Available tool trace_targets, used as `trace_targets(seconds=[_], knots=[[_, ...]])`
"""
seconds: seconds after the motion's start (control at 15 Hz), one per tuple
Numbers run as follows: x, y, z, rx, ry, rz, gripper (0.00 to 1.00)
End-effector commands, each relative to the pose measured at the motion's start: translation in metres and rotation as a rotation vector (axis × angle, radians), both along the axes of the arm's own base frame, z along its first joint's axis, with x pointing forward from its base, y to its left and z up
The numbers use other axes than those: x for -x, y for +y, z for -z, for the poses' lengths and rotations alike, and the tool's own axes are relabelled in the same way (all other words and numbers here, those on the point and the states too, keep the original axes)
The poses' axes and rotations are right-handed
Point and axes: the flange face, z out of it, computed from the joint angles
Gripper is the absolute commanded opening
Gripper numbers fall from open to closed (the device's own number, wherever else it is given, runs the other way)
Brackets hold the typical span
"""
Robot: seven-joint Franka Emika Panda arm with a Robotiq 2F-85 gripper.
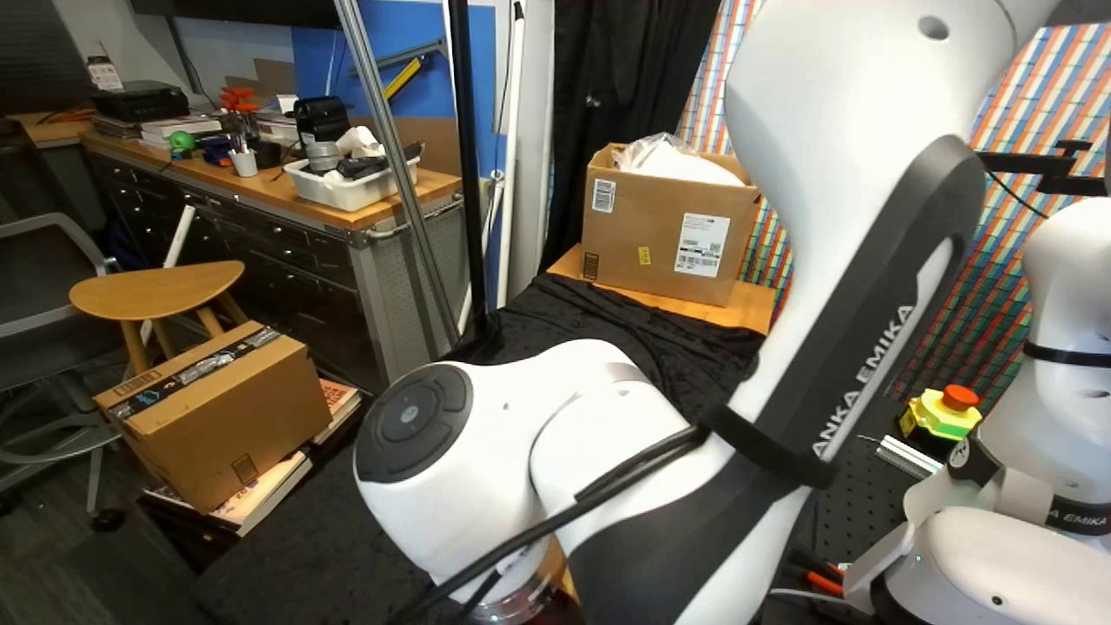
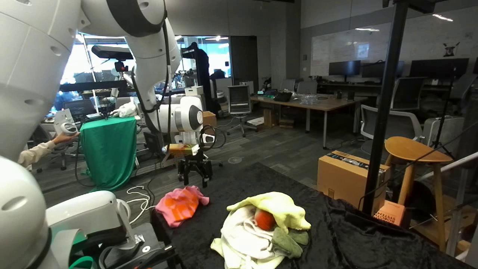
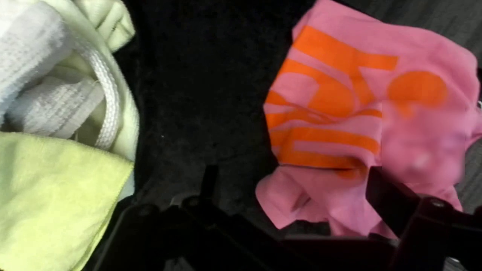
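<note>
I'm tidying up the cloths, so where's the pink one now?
In an exterior view, the pink cloth lies on the black cover near its edge, left of the pale cloth pile, below the open gripper.

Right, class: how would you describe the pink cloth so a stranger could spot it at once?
In an exterior view, find the black sheet. At its edge, near the open gripper, lies a crumpled cloth. Unlike the mostly yellow and white pile nearby, it is pink and orange-printed.
</note>
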Motion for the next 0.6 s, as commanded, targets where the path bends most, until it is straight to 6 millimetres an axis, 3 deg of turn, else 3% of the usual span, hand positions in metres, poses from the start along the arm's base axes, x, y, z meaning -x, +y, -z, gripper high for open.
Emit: trace_targets(seconds=[0.0,0.53], knots=[[-0.018,0.012,-0.007,-0.06,0.057,0.099,1.0],[-0.018,0.013,0.023,-0.084,0.121,0.237,1.0]])
